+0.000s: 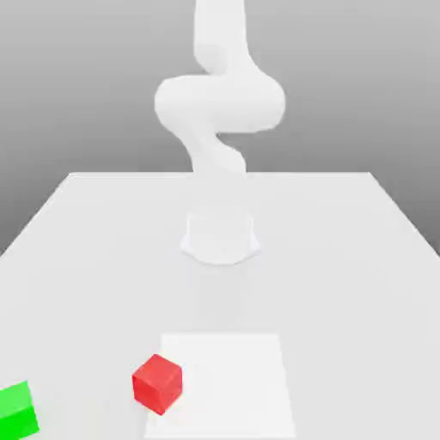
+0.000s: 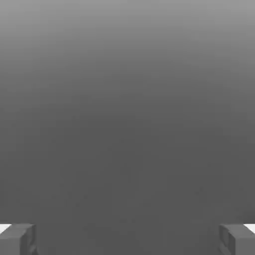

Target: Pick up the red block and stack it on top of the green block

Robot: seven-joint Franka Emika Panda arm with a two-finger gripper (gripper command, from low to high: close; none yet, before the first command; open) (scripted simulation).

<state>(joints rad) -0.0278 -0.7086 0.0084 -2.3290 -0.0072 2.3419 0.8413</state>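
The red block [image 1: 157, 383] is a small bright red cube resting on the white table [image 1: 344, 258] near the front, at the left edge of a paler square patch. To the exterior view's left of it, and apart from it, stands the green block [image 1: 17, 411], partly cut off by the picture's edge. In the hand view my gripper [image 2: 127, 240] is open: its two grey fingertips [image 2: 18, 239] stand far apart with nothing between them, against a plain grey background.
The arm's round base [image 1: 221, 236] sits at the middle of the table, and its white links [image 1: 219, 99] rise and leave the exterior view upward. A paler square patch [image 1: 232, 378] lies flat on the table beside the red block.
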